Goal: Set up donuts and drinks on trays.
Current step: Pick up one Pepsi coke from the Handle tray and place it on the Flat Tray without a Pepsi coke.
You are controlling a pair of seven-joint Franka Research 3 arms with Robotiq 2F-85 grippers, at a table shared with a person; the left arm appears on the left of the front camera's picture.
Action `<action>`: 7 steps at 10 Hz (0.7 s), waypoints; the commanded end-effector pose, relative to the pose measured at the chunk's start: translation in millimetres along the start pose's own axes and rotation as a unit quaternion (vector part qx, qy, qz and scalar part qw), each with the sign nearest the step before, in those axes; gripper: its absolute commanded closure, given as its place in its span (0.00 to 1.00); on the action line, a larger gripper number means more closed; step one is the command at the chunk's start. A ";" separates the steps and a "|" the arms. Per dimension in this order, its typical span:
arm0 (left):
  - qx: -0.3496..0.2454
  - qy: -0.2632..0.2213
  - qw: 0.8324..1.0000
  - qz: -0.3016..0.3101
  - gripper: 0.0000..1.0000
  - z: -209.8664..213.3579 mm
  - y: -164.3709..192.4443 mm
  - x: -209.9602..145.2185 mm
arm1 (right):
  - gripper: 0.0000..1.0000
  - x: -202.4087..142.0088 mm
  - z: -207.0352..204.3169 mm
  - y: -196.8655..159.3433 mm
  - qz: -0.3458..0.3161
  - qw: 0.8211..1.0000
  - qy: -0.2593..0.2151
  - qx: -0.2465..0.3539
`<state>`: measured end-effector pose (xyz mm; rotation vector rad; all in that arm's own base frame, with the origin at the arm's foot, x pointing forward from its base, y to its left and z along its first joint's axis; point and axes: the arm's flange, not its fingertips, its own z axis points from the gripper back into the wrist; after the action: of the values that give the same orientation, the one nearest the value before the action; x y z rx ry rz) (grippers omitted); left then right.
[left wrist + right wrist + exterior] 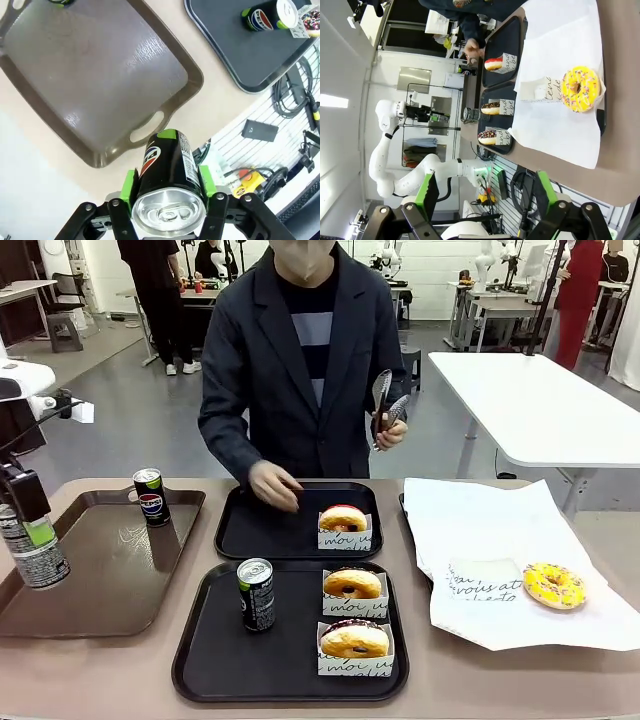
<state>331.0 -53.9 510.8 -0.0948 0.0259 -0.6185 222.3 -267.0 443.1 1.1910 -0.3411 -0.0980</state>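
My left gripper (pixel 33 532) is shut on a slim dark soda can (pixel 167 170) with a green band, held over the near left end of the brown tray. A black can with a green top (pixel 256 593) stands on the near black tray (pixel 215 665), beside two sleeved donuts (pixel 352 589) (pixel 355 642). The far black tray (pixel 250 535) holds a red donut (pixel 343 524) in a sleeve, and the person's hand (pixel 272 485) hovers over its far edge. A yellow sprinkled donut (pixel 553 585) lies on white paper at the right. My right gripper (pixel 485 195) is open, held up off to the side of that paper.
A long brown tray (pixel 100 580) lies at the left with a Pepsi-logo can (pixel 150 496) at its far end. The person's other hand holds tongs (pixel 384 400). White paper (pixel 480 530) covers the table's right side. Cables and a power strip (pixel 290 95) sit below the table's edge.
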 end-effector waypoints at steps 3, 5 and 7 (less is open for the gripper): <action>0.037 -0.022 0.999 0.009 0.41 -8.0 -28.0 72.8 | 0.00 2.2 1.3 0.1 0.011 1.000 -0.007 0.011; 0.055 -0.017 0.998 0.014 0.41 -18.3 -49.0 132.9 | 0.00 2.2 1.3 0.1 0.011 1.000 -0.007 0.011; 0.059 -0.022 0.998 0.029 0.41 -26.8 -64.6 187.1 | 0.00 2.2 1.3 0.1 0.011 1.000 -0.007 0.011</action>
<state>421.9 -206.5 483.5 -0.0169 -0.0442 -0.5957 222.4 -267.0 443.3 1.1910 -0.3412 -0.0975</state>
